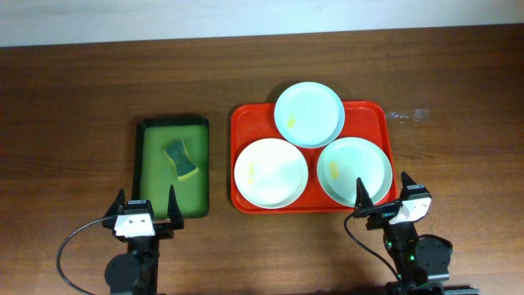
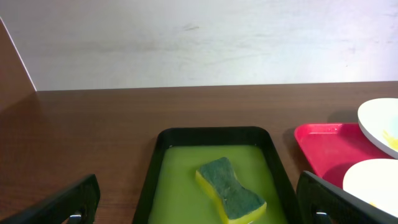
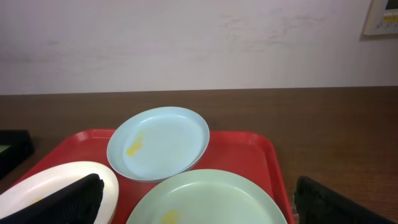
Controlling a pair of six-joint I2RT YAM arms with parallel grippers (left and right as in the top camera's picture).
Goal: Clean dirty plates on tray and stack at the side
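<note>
The red tray (image 1: 250,123) lies right of centre in the overhead view and carries all three plates. The pale blue plate (image 1: 309,114) sits at the upper edge, projecting past the rim. The white plate (image 1: 271,172) is lower left and the mint plate (image 1: 354,170) lower right. Each shows a yellow smear. To the left, a green tray (image 1: 151,188) holds a sponge (image 1: 181,159). The left gripper (image 1: 146,197), lower left, and the right gripper (image 1: 383,188), lower right, both have fingers spread wide, holding nothing.

I count three round shallow plates: pale blue (image 1: 309,114), creamy white (image 1: 271,172), pale mint (image 1: 354,170); plus one red plastic tray (image 1: 246,116), one green tray (image 1: 155,182), one green-and-yellow sponge (image 1: 181,159).
</note>
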